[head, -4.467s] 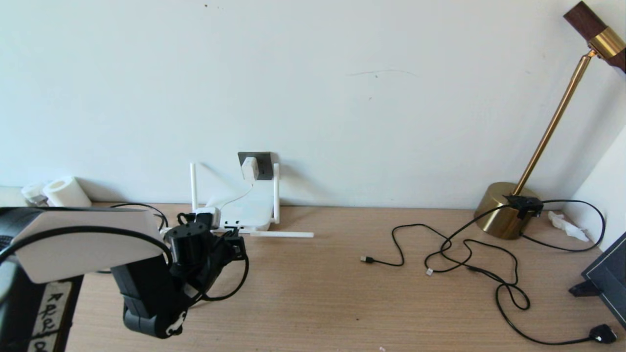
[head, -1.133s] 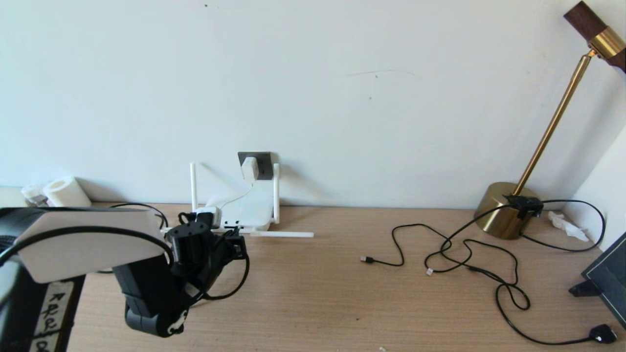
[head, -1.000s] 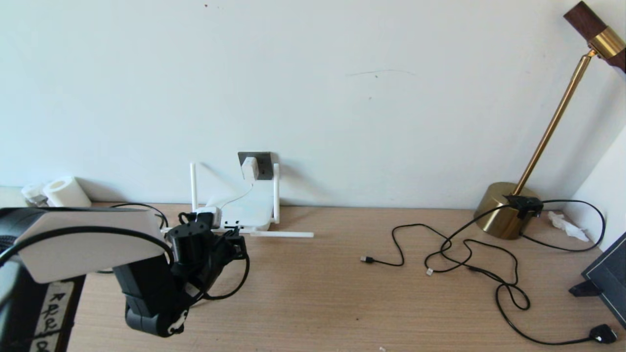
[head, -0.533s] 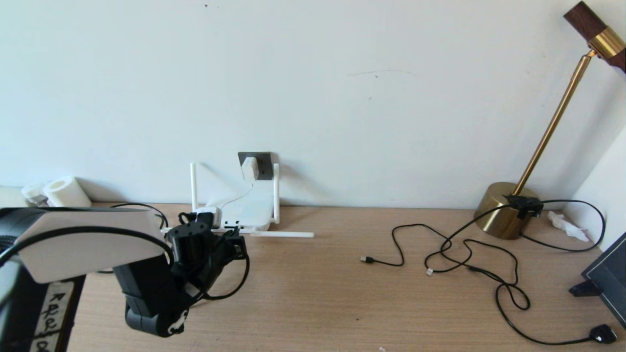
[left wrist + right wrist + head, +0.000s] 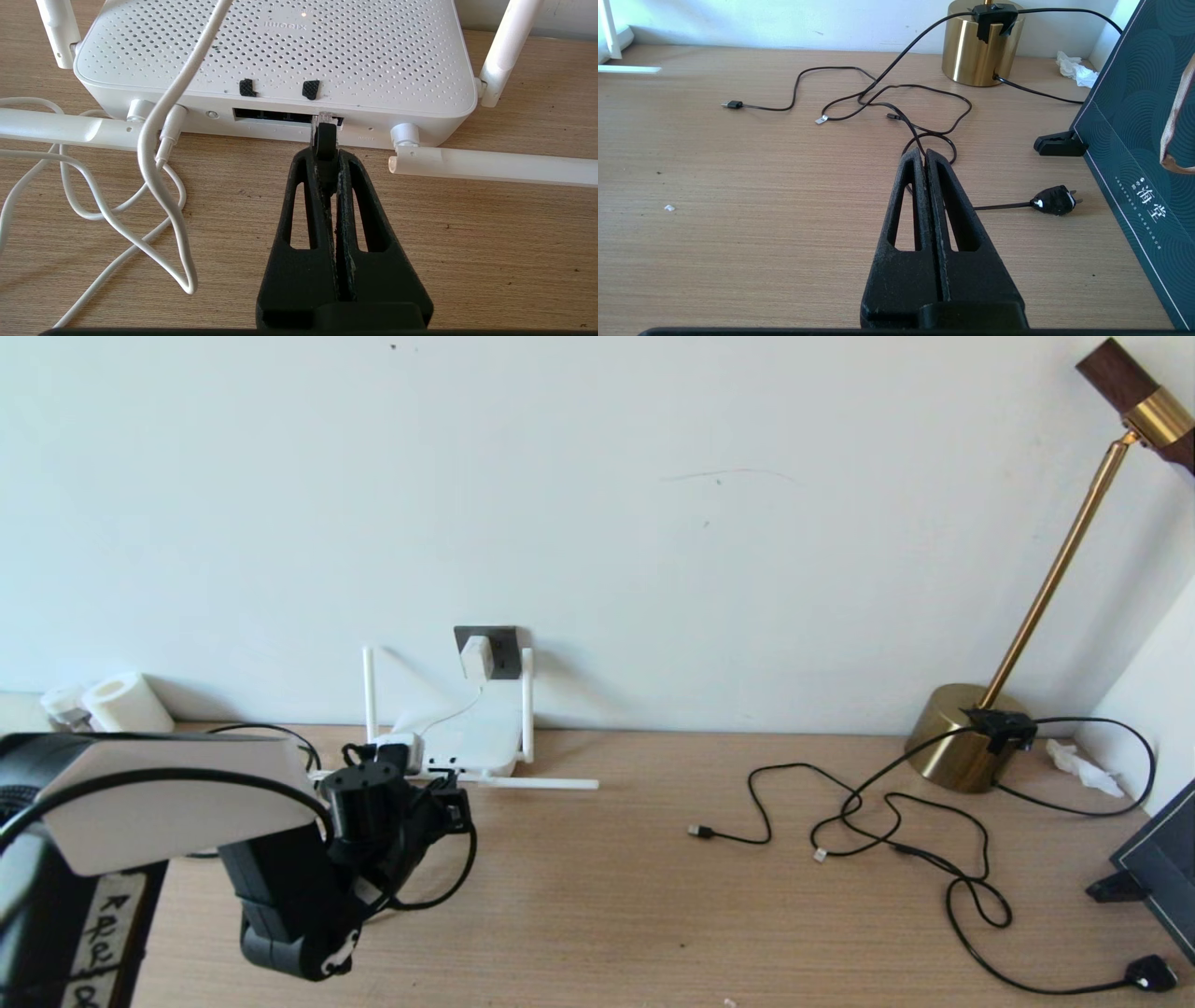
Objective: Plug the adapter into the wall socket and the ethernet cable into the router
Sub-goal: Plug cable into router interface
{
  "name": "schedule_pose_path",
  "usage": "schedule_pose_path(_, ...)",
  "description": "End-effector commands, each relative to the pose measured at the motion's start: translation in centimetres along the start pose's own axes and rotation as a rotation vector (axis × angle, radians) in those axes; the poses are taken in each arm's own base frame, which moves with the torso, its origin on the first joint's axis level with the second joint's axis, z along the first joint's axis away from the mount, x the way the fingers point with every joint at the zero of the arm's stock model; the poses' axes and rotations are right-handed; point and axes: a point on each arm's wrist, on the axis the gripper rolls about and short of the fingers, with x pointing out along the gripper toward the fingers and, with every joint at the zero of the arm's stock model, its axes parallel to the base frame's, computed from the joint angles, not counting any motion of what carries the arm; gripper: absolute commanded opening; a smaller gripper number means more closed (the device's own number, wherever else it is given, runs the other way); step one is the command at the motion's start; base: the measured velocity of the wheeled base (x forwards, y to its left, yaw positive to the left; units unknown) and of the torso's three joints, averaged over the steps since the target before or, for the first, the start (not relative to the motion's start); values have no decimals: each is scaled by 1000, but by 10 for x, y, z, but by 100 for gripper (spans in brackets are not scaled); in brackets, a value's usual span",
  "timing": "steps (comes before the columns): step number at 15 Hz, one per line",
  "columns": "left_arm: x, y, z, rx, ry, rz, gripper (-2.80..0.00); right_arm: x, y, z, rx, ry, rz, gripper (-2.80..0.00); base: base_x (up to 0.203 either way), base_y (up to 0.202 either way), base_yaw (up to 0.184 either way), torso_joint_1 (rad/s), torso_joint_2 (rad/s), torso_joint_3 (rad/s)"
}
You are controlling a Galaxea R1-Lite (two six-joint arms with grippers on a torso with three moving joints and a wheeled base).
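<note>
The white router point(image 5: 481, 735) lies against the wall, two antennas upright and two flat on the table. Above it the white adapter point(image 5: 476, 658) sits in the dark grey wall socket point(image 5: 504, 649), and its thin white cord point(image 5: 154, 154) runs down to the router point(image 5: 280, 51). My left gripper point(image 5: 326, 156) is shut on the plug end of the black ethernet cable point(image 5: 325, 140). The clear plug tip is at the right end of the router's dark port row. The cable loops behind the left gripper point(image 5: 453, 805). My right gripper point(image 5: 924, 156) hangs shut and empty over the table's right half.
Thin black cables point(image 5: 878, 821) sprawl across the right of the table, ending in a black mains plug point(image 5: 1055, 199). A brass lamp base point(image 5: 962, 737) stands at the back right, beside a dark box point(image 5: 1134, 140). A flat antenna point(image 5: 490, 165) lies right of my left fingers.
The left arm has stayed in place, still holding the ethernet plug at the router's ports. Nothing has moved.
</note>
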Motion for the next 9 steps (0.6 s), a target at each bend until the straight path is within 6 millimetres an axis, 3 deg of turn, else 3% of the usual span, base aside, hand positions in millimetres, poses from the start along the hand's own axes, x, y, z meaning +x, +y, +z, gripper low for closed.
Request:
schedule_pose_path(1, 0, 0, 0, -2, -7, 1, -280, 0, 0, 0, 0, 1, 0, -280, 0, 0, 0, 0, 0, 0)
schedule_pose_path(9, -2, 0, 1, -2, -7, 3, -280, 0, 0, 0, 0, 0, 0, -280, 0, 0, 0, 0, 0, 0)
